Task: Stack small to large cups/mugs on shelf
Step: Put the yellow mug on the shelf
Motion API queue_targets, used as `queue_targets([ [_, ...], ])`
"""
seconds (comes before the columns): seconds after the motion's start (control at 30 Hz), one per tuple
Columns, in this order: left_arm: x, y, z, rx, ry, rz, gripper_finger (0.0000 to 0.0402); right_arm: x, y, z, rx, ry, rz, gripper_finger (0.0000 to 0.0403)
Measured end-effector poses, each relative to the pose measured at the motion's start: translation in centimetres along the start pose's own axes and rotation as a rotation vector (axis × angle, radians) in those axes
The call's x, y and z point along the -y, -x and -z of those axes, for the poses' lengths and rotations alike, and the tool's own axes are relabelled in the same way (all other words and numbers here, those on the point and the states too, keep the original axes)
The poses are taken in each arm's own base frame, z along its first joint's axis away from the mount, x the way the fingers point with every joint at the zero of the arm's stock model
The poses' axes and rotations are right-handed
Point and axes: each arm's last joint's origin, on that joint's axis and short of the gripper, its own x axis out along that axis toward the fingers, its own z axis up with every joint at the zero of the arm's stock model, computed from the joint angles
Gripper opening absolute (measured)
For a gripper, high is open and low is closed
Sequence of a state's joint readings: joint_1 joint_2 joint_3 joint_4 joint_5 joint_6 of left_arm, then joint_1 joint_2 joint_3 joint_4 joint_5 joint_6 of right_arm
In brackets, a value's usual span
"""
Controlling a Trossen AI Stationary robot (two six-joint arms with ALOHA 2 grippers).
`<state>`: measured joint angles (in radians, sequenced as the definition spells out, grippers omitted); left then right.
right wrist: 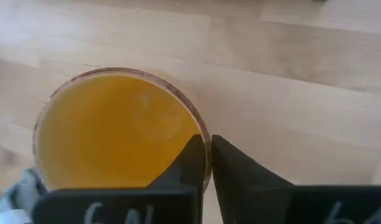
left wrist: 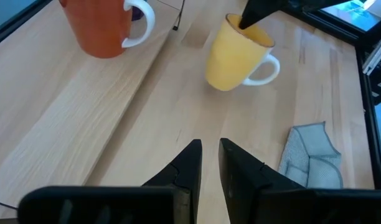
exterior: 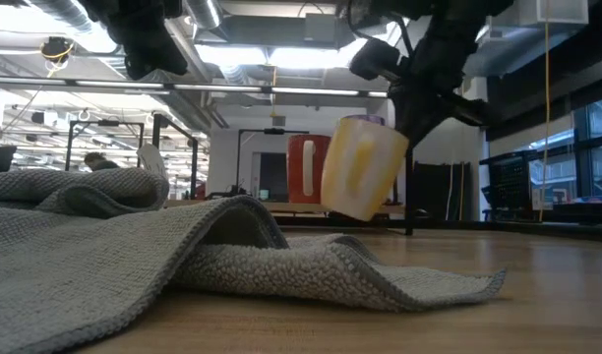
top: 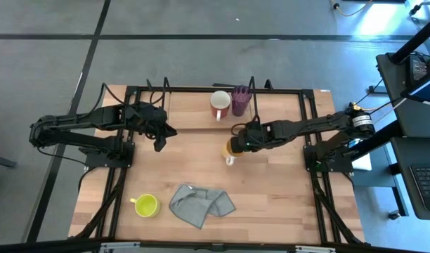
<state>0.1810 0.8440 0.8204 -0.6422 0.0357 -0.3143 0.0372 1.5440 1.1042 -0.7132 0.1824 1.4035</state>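
Observation:
My right gripper [top: 237, 143] is shut on a yellow-orange mug with a white handle [top: 231, 150], near the table's middle, in front of the shelf; it also shows in the low view [exterior: 362, 169] and the left wrist view [left wrist: 235, 55]. A red mug with a white handle [top: 220, 105] and a purple tumbler [top: 241, 100] stand upright on the shelf's wooden base [top: 190, 112]. A yellow-green mug [top: 146, 205] stands on the table near the front left. My left gripper [top: 161, 138] hovers slightly open and empty, left of the shelf's front edge. My right gripper holds the yellow-orange mug by its rim [right wrist: 206, 144], one finger inside the mug and one outside. The fingers come from above, slanting in from the table's right. The mug hangs tilted below the fingers [exterior: 419, 108], its bottom clear of the table.
A crumpled grey cloth [top: 201, 205] lies near the table's front middle and fills the low view's foreground [exterior: 183, 256]. Black frame rails [top: 124, 176] run along the table's left, right and far sides. Bare wood lies between the cloth and the shelf.

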Motion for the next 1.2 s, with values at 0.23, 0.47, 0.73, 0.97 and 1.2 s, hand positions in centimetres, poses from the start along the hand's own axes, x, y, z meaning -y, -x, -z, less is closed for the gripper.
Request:
queue_targets([
  [0.23,0.0,0.0,-0.1,0.007,0.019,0.002,0.0049,-0.1,-1.5,0.0,-0.062,0.049,0.028,0.0033],
  [0.47,0.0,0.0,-0.1,0.009,0.024,0.002,0.0049,-0.7,-2.1,0.1,-0.065,0.063,-0.018,0.0032],
  [0.73,0.1,0.0,-0.2,0.021,0.023,0.005,0.0049,-1.9,-1.2,-1.0,-0.029,0.118,-0.076,0.0037],
  [0.97,0.1,0.0,-0.2,0.025,0.024,0.006,0.0049,-1.9,-1.5,-0.9,-0.029,0.139,-0.071,0.0038],
  [1.2,0.1,0.0,-0.2,0.025,0.025,0.006,0.0049,-2.3,-3.1,-0.7,-0.041,0.14,-0.066,0.0038],
])
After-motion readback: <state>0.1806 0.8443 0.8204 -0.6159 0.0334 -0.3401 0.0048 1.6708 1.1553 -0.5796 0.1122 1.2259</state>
